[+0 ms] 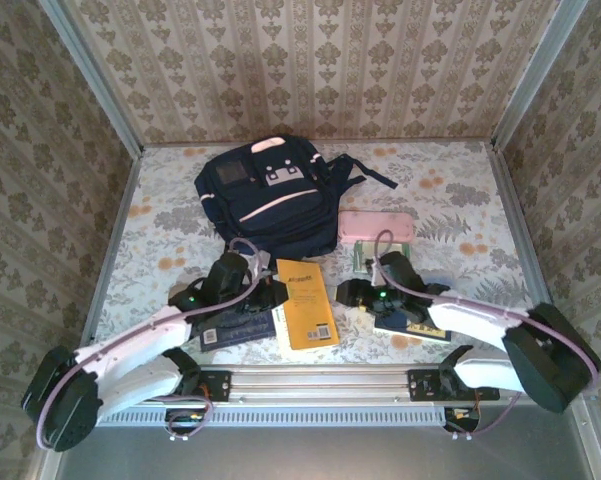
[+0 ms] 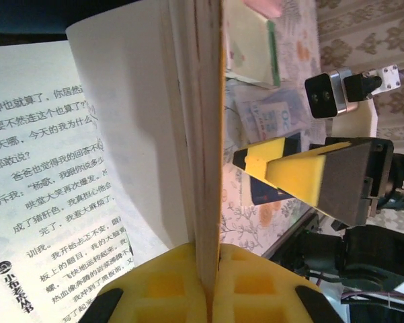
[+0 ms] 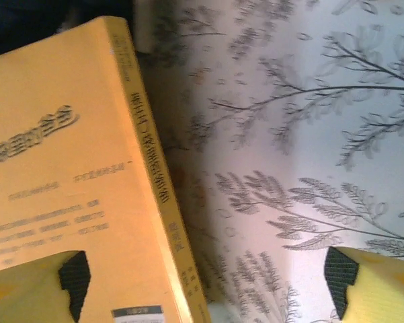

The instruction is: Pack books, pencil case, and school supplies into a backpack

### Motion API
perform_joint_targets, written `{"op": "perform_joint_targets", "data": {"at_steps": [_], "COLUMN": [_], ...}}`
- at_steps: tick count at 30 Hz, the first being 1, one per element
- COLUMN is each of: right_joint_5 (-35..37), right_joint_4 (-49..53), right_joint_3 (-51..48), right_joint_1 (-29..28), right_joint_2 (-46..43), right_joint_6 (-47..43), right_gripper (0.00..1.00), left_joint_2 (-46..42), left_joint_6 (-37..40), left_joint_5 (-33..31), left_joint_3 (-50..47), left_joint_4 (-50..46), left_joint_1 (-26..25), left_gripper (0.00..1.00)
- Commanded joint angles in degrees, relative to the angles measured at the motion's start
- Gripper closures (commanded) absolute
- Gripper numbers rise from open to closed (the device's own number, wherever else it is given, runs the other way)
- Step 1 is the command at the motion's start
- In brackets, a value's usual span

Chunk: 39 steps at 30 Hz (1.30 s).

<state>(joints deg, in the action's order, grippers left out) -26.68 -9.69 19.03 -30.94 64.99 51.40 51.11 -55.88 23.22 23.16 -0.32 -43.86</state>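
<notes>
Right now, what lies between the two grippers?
The orange-yellow book lies between the left gripper, shut on its edge, and the open right gripper; top view shows it.

Noted navy with pale stripes on the backpack (image 1: 270, 200), orange-yellow on the book (image 1: 306, 303), pink on the pencil case (image 1: 376, 225), grey-and-orange floral print on the table (image 1: 460, 200).

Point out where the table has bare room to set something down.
Bare: the strip left of the backpack, and the stretch right of the pencil case. Crowded: near centre, where the orange book, green-and-white pad, left gripper and right gripper meet.
</notes>
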Motion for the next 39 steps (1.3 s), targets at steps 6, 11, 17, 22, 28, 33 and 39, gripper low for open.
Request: {"op": "perform_joint_targets", "data": {"at_steps": [6,11,17,22,28,33,39], "right_joint_5": [-11.64,-11.52,-13.90,-15.25,-14.76,-13.70,-11.29], "right_joint_4": [-9.62,-12.72,-21.97,-34.82,-48.37,-49.52,-40.13], "right_joint_3": [-2.43,-3.12,-3.24,-2.64,-2.39,-2.84,-2.72], "right_joint_1": [0.66,0.70,-0.53,-3.71,-5.62,-5.63,-5.62], "right_joint_2": [-6.89,-4.04,3.68,11.04,17.50,16.55,10.55], "right_joint_6": [1.28,2.56,5.64,11.67,17.63,18.38,14.94], "right_gripper": [0.00,0.00,0.00,0.01,0.14,0.46,0.77], "left_joint_2": [-6.76,-8.88,-9.37,-8.69,-6.90,-7.16,-8.81], "left_joint_6": [2.44,1.73,1.21,2.16,3.16,4.37,5.29], "left_joint_5": [2.66,3.93,4.81,4.22,3.03,2.01,0.44], "left_joint_3": [-0.22,-0.48,-1.32,-1.51,-2.41,-2.67,-2.99], "left_joint_4": [9.57,12.60,14.99,14.93,14.65,11.58,8.26], "left_joint_1": [-0.15,-0.23,-0.83,-1.14,-1.29,-1.16,-0.82], "left_gripper": [1.00,1.00,1.00,1.00,1.00,1.00,1.00]}}
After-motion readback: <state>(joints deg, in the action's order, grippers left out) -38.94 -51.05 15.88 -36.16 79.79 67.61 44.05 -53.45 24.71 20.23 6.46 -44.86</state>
